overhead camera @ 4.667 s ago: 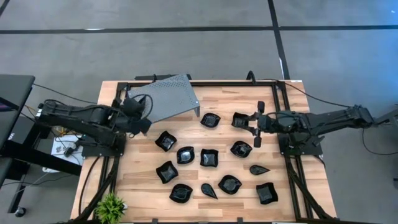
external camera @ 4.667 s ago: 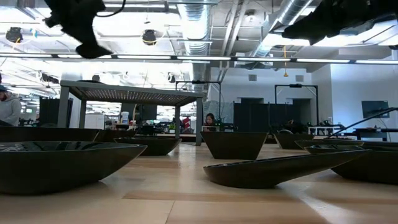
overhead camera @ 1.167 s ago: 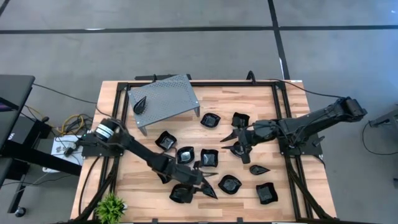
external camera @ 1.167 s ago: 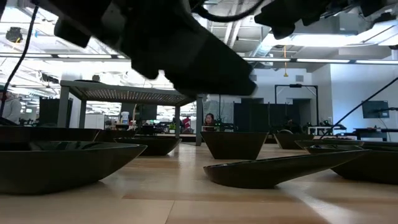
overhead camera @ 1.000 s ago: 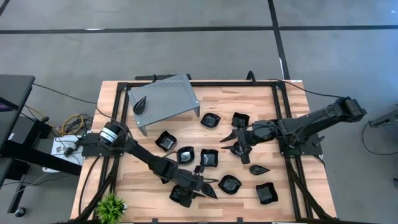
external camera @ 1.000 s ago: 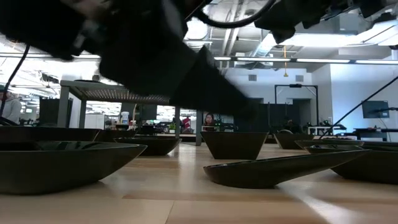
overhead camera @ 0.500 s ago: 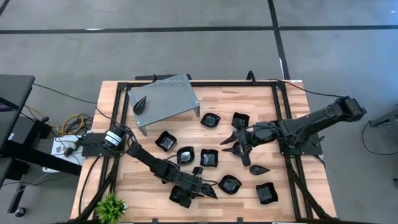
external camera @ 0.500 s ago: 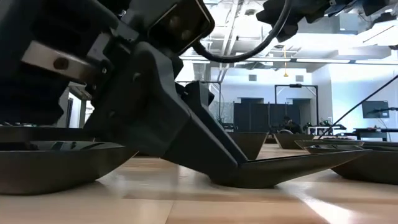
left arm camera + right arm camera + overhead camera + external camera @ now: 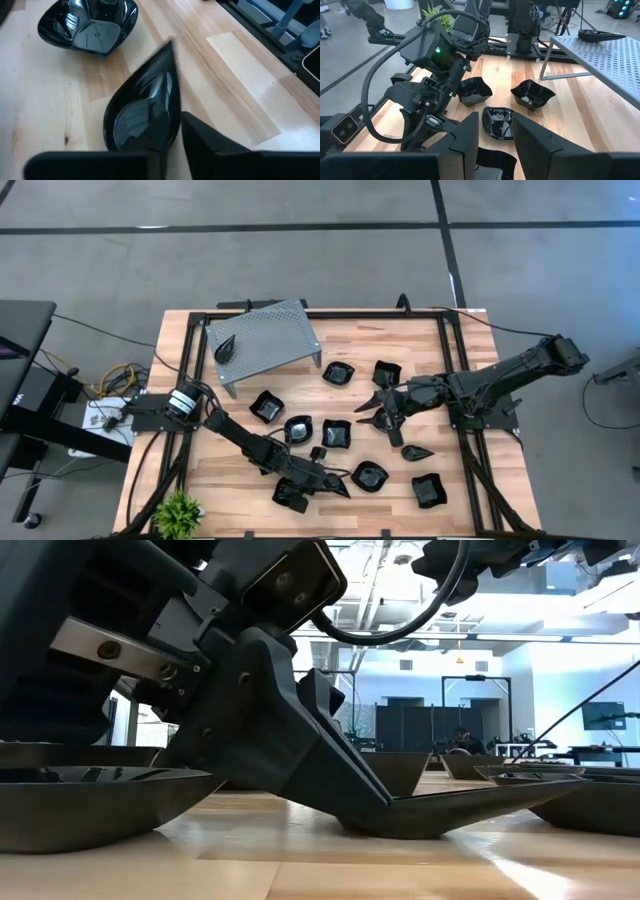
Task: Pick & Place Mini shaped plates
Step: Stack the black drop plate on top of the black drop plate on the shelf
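Note:
Several glossy black mini plates lie on the wooden table (image 9: 400, 330), among them a teardrop plate (image 9: 339, 488) near the front middle. Another teardrop plate (image 9: 226, 348) lies on top of the grey perforated stand (image 9: 270, 335) at the far left. My left gripper (image 9: 330, 484) is down at the table, shut on the front teardrop plate (image 9: 142, 112). My right gripper (image 9: 367, 408) is open and empty, hovering right of centre, just left of a roundish plate (image 9: 388, 420). My left gripper pinches the teardrop plate's rim (image 9: 174, 137) on one long side, one finger (image 9: 157, 165) inside the dish and one finger (image 9: 210, 145) outside. The fingers slant down from the table's left side (image 9: 375, 795). The plate's underside rests on the table (image 9: 430, 825).
Other plates lie close by: a square one (image 9: 336, 433), a round one (image 9: 369, 476) and one under the left wrist (image 9: 290, 494). A small green plant (image 9: 178, 510) stands at the front left corner. Black frame rails (image 9: 470, 470) run along the table's sides.
My left gripper has moved toward the table's near edge and down to the table, ending on the front teardrop plate, which stays lying where it was. My right arm has moved a little toward the table's near edge.

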